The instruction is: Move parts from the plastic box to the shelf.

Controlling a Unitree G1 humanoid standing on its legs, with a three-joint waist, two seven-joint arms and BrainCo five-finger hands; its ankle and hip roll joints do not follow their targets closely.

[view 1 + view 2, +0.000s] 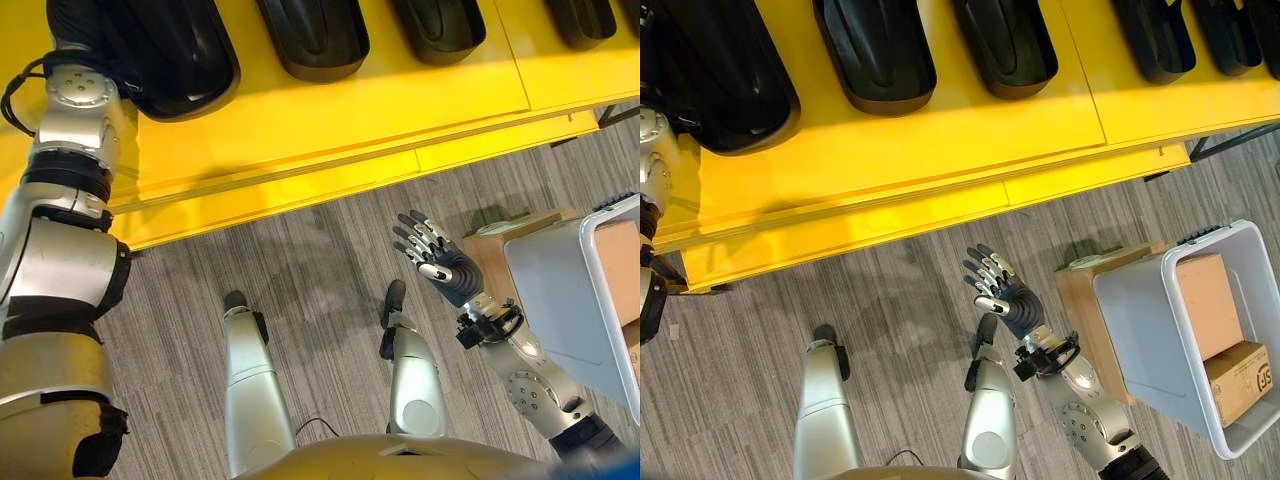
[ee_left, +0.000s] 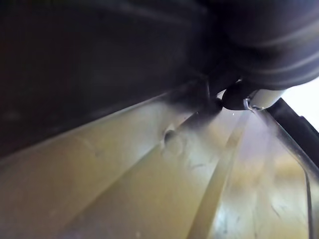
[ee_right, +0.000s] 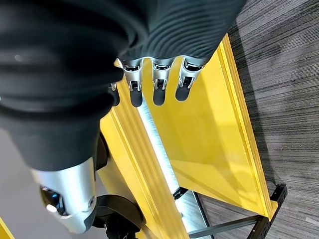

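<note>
My right hand [image 1: 1002, 288] hung over the grey floor with fingers spread, holding nothing. My left arm reached onto the yellow metal shelf [image 1: 940, 150] among black moulded parts [image 1: 875, 50]; whether that hand's fingers were apart or together, I couldn't tell. The white plastic box [image 1: 1145, 330] held brown cardboard cartons [image 1: 1205, 300].
</note>
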